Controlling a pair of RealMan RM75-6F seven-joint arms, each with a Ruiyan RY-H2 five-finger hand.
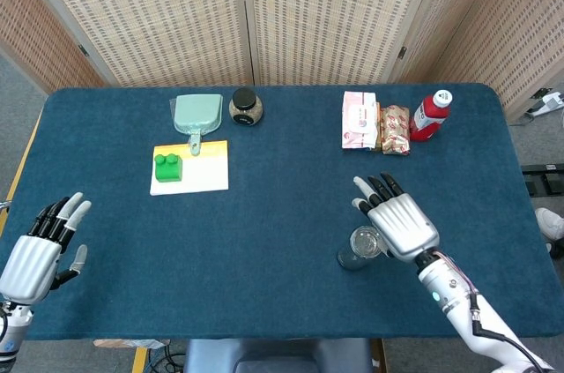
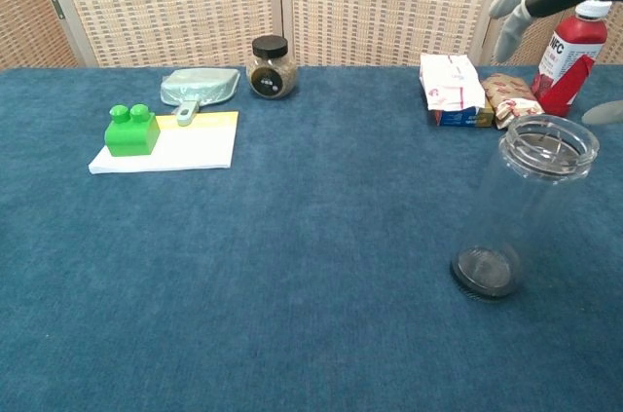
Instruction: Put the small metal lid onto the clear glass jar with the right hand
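Right hand (image 1: pixel 401 223): silver, fingers spread, holding nothing, just beside the clear glass jar (image 2: pixel 526 200). Jar: cylindrical, transparent; small metal lid (image 2: pixel 548 146) seated in its mouth, partly indistinct.

Both hands are built alike: the left hand (image 1: pixel 33 254) and the right hand (image 1: pixel 398 220) each have a ribbed, silvery-grey metal back, black fingers and pale grey fingertips (image 1: pixel 359 185). Behind the right hand sits a silver wrist with a small green-lit spot (too small to read), then a white forearm (image 1: pixel 480 338) with thin cables running along it. The chest view shows grey finger ends (image 2: pixel 514 6) and black finger parts.
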